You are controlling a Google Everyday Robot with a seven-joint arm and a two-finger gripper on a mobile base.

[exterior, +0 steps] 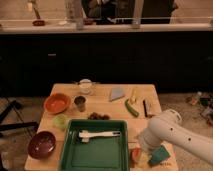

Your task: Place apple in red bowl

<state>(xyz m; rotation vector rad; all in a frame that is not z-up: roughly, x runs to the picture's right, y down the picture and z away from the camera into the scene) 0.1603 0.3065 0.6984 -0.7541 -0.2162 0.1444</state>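
Teal sponge (160,156), tray (67,150) flank claw (143,151) at apple (134,156)

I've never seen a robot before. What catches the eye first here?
The bulky white arm at the right, its tool down by the apple at the near right corner of the table. Then the big green tray at the front middle, and the red bowl at the left.

Gripper (143,151) low beside apple (135,155), green tray (95,122) lying between it and red bowl (56,103)
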